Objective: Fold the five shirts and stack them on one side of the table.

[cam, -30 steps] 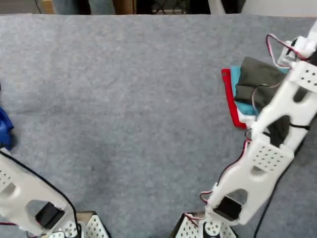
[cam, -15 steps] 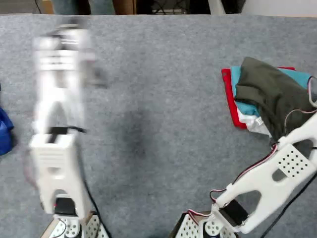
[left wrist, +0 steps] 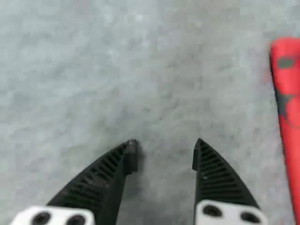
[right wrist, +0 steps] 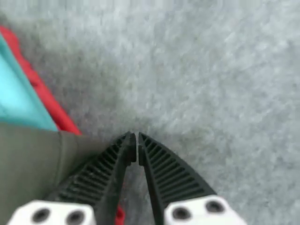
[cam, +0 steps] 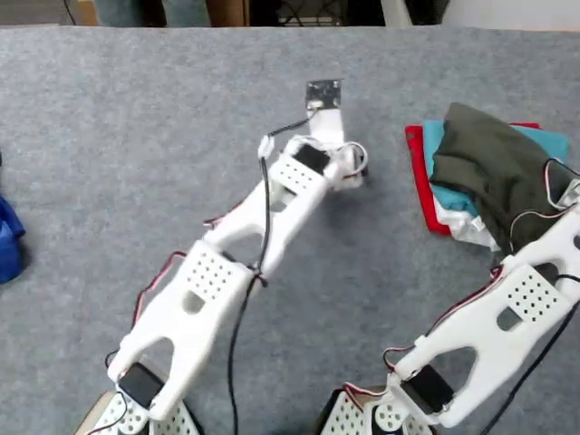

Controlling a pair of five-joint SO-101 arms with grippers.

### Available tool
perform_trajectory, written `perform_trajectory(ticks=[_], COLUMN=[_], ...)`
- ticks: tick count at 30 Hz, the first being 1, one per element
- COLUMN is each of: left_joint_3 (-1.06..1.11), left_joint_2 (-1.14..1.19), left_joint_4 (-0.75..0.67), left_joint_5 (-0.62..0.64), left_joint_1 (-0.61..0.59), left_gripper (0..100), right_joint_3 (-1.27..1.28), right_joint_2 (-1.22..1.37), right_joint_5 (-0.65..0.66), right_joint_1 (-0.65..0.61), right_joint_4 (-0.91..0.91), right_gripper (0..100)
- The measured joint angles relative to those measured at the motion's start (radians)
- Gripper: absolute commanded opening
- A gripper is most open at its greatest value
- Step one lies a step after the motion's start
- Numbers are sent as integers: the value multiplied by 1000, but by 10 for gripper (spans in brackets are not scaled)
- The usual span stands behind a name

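The open, empty left gripper (left wrist: 164, 151) hangs near the red, blue and dark green shirt stack (cam: 480, 172). The right gripper (right wrist: 137, 140) is pinched shut on nothing, just beside it.

grey felt-covered table (cam: 163, 136), dark gap beyond its far edge, wooden furniture (cam: 227, 11) there, pale surface (cam: 507, 11) behind one corner

Light in here is soft and even, coming from overhead onto the grey table (cam: 118, 145) (shadows sit right under stuff, short with fuzzy edges). Darker patch on the felt below the left gripper (left wrist: 164, 150), another hugging the shirt stack (cam: 480, 163). Overall pretty bright.
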Motion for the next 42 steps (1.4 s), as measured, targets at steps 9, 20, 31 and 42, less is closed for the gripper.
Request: perform_trajectory(ticks=[9, 20, 31, 42], left_joint_3=[-382, -393, -428, -552], left_joint_2=[238, 264, 264, 264], left_joint_4=[-20, -66, 34, 233], left_joint_5=[3, 3, 3, 3], left_joint_1=[190, 193, 126, 28], left_gripper=[210, 209, 209, 209], right_joint_3=[-2, -5, -32, -34], right_joint_2=[17, 17, 15, 8], right_joint_5=[0, 0, 5, 89], right_joint_1=[-15, -80, -147, -229], right_joint_4=[8, 20, 166, 284], right_gripper=[15, 15, 15, 15])
